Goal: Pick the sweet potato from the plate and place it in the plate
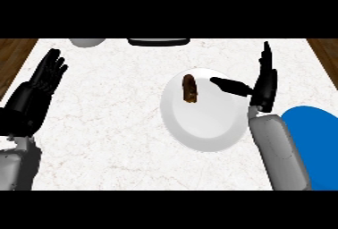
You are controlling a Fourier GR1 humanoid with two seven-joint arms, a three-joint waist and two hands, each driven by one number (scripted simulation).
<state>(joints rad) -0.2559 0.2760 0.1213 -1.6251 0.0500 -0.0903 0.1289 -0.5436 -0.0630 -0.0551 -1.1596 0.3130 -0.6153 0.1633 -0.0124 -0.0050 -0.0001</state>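
Sweet potato [190,88] on far-left part of white plate [206,132], long axis running far-to-near. My right hand [265,85] is open just to its right, thumb pointing at it, and the nearer one. Left hand [41,82] rests open at the counter's left edge.

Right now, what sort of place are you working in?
Probably a kitchen counter: a pale marbled top, a white plate holding a sweet potato, and a blue plate beside it.

text: none readable | labels: none | numbers: none | signs: none
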